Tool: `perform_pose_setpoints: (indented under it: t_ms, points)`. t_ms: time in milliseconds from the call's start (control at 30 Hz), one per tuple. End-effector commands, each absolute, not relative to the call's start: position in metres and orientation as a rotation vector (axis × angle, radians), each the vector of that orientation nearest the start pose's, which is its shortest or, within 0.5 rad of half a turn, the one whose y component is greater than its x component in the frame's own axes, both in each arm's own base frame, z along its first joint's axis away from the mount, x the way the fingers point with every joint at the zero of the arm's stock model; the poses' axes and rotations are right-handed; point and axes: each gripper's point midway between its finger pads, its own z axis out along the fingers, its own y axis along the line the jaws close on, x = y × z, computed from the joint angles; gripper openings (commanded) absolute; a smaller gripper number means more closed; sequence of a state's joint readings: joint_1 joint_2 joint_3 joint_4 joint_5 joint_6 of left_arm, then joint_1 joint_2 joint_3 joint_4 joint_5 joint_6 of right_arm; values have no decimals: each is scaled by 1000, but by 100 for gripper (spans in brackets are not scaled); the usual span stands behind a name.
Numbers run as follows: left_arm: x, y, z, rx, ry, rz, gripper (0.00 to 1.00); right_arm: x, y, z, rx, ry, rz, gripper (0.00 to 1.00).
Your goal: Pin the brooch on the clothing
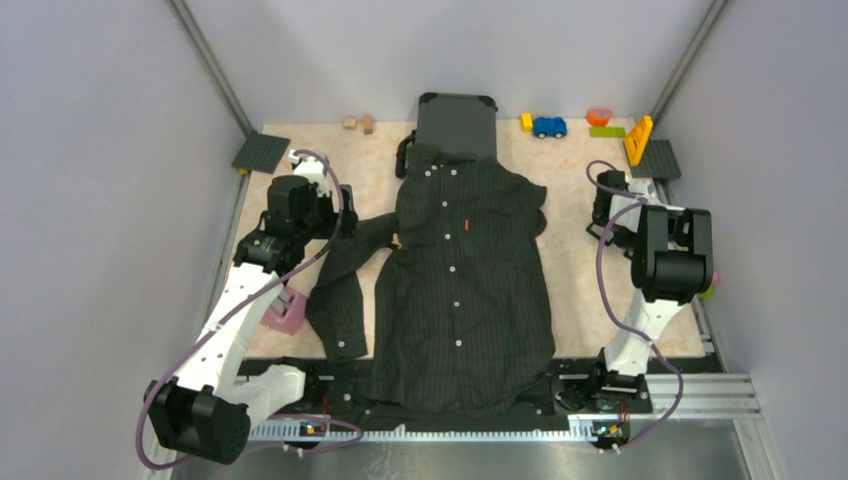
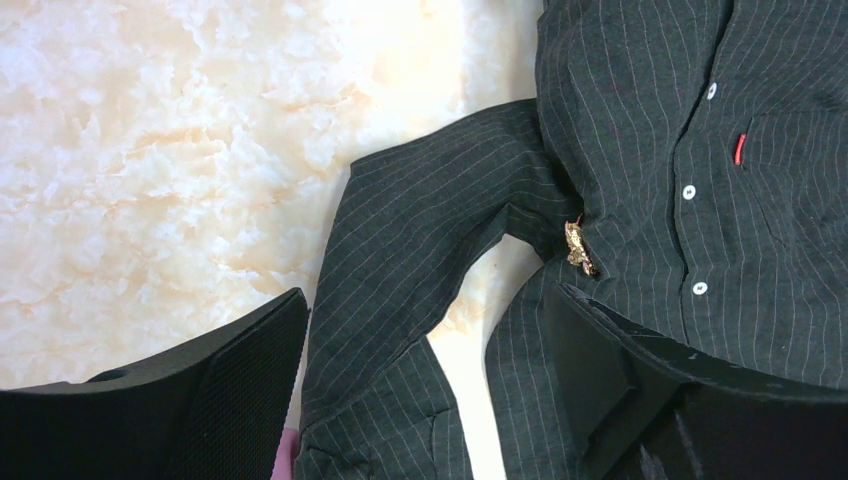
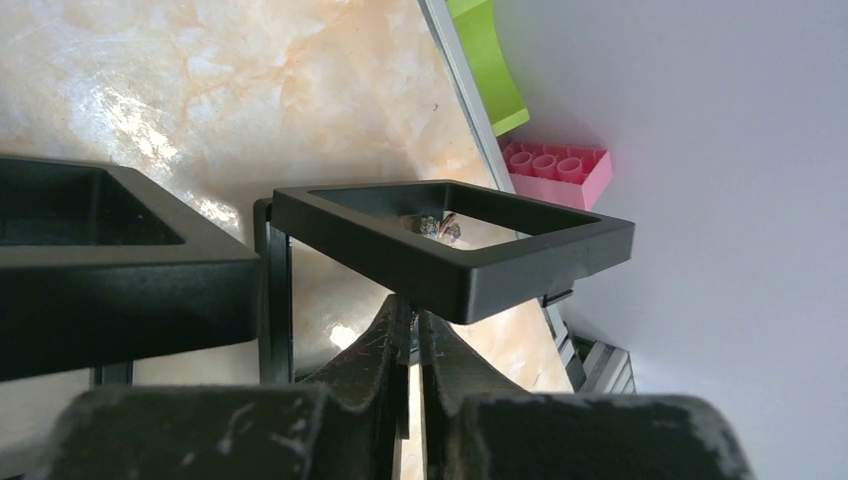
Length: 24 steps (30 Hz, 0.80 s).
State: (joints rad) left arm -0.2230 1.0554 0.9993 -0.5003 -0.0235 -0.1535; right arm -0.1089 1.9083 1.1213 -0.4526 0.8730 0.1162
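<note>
The clothing (image 1: 465, 280), a black pinstriped shirt with white buttons, lies flat in the middle of the table. A small gold brooch (image 2: 578, 249) sits on the shirt (image 2: 640, 150) beside the armpit of its left sleeve. My left gripper (image 2: 430, 400) hovers open over that sleeve, just short of the brooch; in the top view the left gripper (image 1: 345, 222) is at the sleeve's upper end. My right gripper (image 3: 410, 315) is shut on the lower edge of a black square frame (image 3: 470, 265). A small sparkling piece (image 3: 437, 227) lies inside that frame.
A second black frame (image 3: 100, 250) stands left of the held one. A pink brick (image 3: 555, 172) and a green piece (image 3: 485, 60) lie by the right wall. A dark suitcase (image 1: 457, 122), a blue toy car (image 1: 549, 127) and black baseplates (image 1: 260, 152) are at the back.
</note>
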Motion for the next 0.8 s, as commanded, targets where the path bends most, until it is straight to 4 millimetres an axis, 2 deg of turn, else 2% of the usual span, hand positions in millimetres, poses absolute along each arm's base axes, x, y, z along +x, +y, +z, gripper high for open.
perform_pose_setpoints:
  t_ms: [0, 233, 333, 533, 633, 767]
  points:
    - [322, -74, 238, 67, 2064, -205, 92, 341, -173, 66, 561, 2421, -1171, 0]
    - [320, -76, 242, 69, 2052, -223, 92, 342, -163, 79, 553, 2383, -1155, 0]
    - [320, -76, 244, 68, 2047, -224, 92, 345, -157, 80, 545, 2383, -1099, 0]
    - [319, -76, 246, 63, 2038, -228, 92, 346, -146, 84, 520, 2380, -1097, 0]
    - [318, -86, 246, 94, 2043, -285, 92, 351, -129, 84, 483, 2391, -1032, 0]
    - [317, -95, 245, 138, 2039, -337, 91, 358, -89, 91, 395, 2401, -901, 0]
